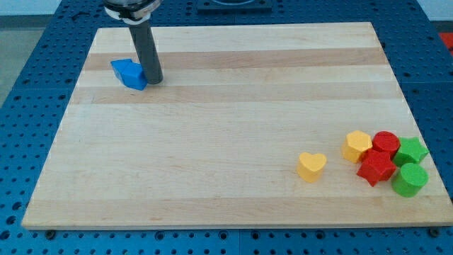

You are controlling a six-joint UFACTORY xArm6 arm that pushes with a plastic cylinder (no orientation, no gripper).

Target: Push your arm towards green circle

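The green circle (pixel 410 179) is a round green block at the view's bottom right, at the edge of a cluster. My tip (pixel 153 81) is at the view's upper left, far from it, touching the right side of a blue block (pixel 129 73). The rod rises from the tip toward the view's top. In the cluster, a green star-like block (pixel 411 151) sits just above the green circle, with a red star-like block (pixel 376 167) to the circle's left.
A red round block (pixel 386 142) and a yellow hexagon-like block (pixel 357 146) sit at the cluster's top. A yellow heart (pixel 311 166) lies apart to the cluster's left. The wooden board (pixel 226 113) rests on a blue perforated table (pixel 28 85).
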